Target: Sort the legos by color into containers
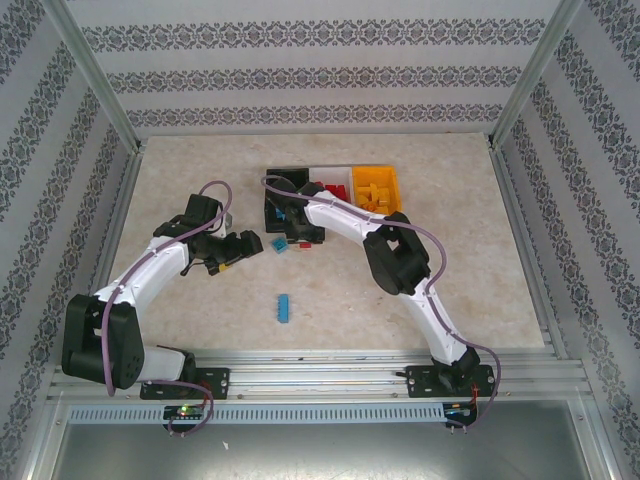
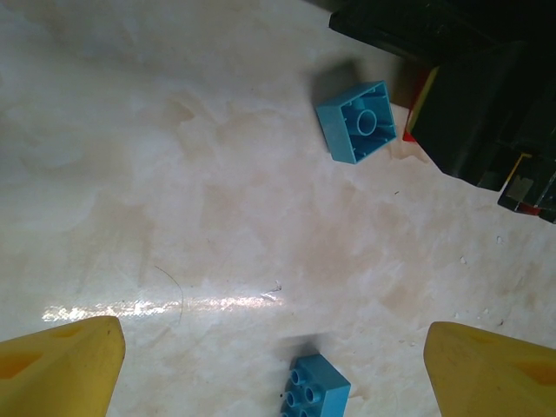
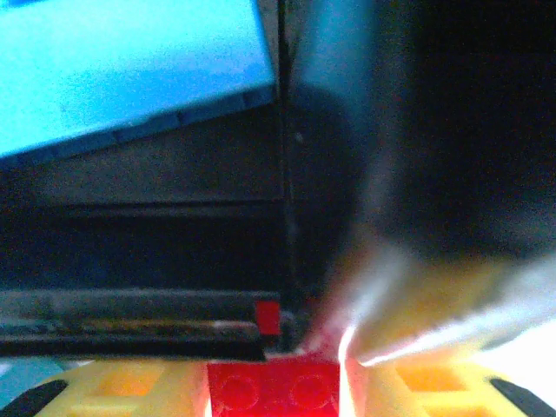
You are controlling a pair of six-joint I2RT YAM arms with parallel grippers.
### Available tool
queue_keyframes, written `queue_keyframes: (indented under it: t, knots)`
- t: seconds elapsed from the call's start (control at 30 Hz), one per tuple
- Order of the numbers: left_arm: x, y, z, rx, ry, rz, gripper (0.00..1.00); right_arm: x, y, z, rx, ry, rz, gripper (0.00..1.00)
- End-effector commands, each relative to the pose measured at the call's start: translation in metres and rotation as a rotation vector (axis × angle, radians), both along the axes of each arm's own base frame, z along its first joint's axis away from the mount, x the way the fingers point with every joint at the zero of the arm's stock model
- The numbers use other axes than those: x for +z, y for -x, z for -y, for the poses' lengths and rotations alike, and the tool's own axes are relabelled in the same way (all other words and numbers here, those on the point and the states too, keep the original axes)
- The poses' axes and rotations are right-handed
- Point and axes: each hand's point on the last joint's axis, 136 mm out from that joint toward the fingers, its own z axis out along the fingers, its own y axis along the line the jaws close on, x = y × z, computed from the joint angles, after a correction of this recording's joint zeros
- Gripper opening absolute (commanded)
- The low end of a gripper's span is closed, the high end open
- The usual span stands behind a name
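Two grippers, two different states. My left gripper (image 2: 276, 372) hangs wide open over the table (image 2: 174, 200), its yellow fingertips (image 2: 61, 369) at the bottom corners of the wrist view with nothing held. A blue brick (image 2: 316, 391) lies on its side on the surface between them, touching neither. Ahead and to the right an upturned blue brick (image 2: 357, 122) sits hollow side up. Beyond it a dark mass (image 2: 486, 104) closes off the upper right corner. To the left and straight ahead the pale marbled surface gives me open room.

My right gripper (image 3: 274, 387) has its yellow pads closing in on both sides of a red brick (image 3: 274, 384), not yet gripping it. Room here is tight. A wall of the black bin (image 3: 156, 243) stands right in front, and a blurred light blue slab (image 3: 122, 69) crowds the upper left. I cannot tell from this close whether that slab is inside the bin.

From overhead the layout reads plainly. The black bin, the white bin (image 1: 336, 167) and the orange-yellow bin (image 1: 390, 180) stand side by side in a row, set back from the table's middle. Red legos (image 1: 335, 190) lie in the white one and yellow legos (image 1: 372, 197) in the orange-yellow one. A long blue brick (image 1: 284, 307) lies alone between my two arms, well apart from the bins, with open table all around it.
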Motion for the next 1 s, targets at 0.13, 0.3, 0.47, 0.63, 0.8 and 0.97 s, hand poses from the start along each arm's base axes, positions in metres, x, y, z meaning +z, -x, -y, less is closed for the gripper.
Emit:
queue_keyframes:
  t: [0.13, 0.3, 0.47, 0.63, 0.8, 0.97]
  knots:
    - [0.003, -0.009, 0.000, 0.011, 0.021, 0.021, 0.90, 0.009, 0.023, 0.013, 0.032, -0.004, -0.059, 0.32]
    - [0.002, -0.011, 0.002, 0.009, 0.030, 0.019, 0.90, 0.034, 0.043, 0.023, 0.044, -0.039, -0.052, 0.31]
    - [0.000, -0.016, 0.005, 0.000, 0.044, 0.018, 0.90, 0.063, 0.054, 0.047, 0.013, -0.072, -0.019, 0.31]
    - [0.004, -0.022, 0.015, -0.039, 0.076, 0.026, 0.90, 0.086, 0.036, 0.064, -0.046, -0.127, 0.020, 0.31]
    - [0.008, -0.019, 0.020, -0.093, 0.056, 0.030, 0.91, 0.099, -0.005, 0.072, -0.074, -0.160, 0.054, 0.31]
    - [0.011, -0.006, 0.030, -0.174, 0.038, 0.032, 0.91, 0.096, -0.046, 0.077, -0.091, -0.158, 0.052, 0.33]
